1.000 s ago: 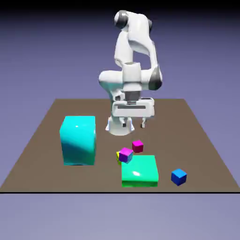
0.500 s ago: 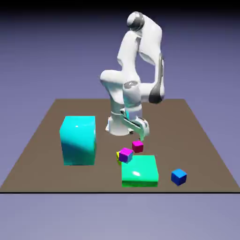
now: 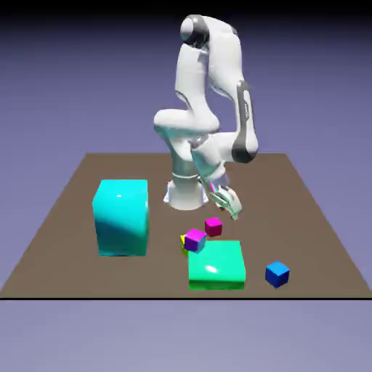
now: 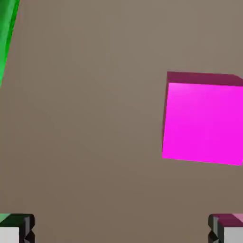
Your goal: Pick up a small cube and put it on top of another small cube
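Pink small cube (image 4: 203, 122) beneath spread fingers (image 4: 16, 228)

The hot-pink cube (image 4: 203, 122) lies on the brown table (image 4: 95, 118), at the right side of the view, with a darker crimson side along its top. A green block (image 4: 6, 38) shows at the upper left edge. The two fingertips (image 4: 17, 228) stand wide apart at the bottom corners, with nothing between them.

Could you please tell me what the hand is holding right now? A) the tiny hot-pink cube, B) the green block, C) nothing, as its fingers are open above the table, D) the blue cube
C: the hand hangs open and empty, with the tiny hot-pink cube lying on the table off to one side of its fingertips in the hand view.
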{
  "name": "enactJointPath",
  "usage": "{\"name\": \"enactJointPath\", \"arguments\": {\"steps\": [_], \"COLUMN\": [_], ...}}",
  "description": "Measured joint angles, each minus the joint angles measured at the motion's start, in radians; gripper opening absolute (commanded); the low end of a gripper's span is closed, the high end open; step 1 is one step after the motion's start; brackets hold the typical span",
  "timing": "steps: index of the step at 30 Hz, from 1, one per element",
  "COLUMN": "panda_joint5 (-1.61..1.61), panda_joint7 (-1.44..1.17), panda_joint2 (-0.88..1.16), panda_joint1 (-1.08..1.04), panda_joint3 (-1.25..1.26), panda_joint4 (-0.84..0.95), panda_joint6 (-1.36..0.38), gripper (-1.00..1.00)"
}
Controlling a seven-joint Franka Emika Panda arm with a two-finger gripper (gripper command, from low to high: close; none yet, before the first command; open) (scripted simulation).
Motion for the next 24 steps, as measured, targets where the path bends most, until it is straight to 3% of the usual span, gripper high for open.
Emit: {"name": "enactJointPath", "arguments": {"steps": [14, 15, 24], "panda_joint5": [0.164, 0.171, 0.089], "panda_joint7": [-0.243, -0.253, -0.132], "panda_joint2": [0.425, 0.443, 0.231], "panda_joint1": [0.464, 0.484, 0.254], "panda_joint3": [-0.507, -0.529, -0.276], "panda_joint4": [0.092, 0.096, 0.050], "panda_joint6": [0.338, 0.353, 0.184], "gripper": [0.00, -1.00, -1.00]}}
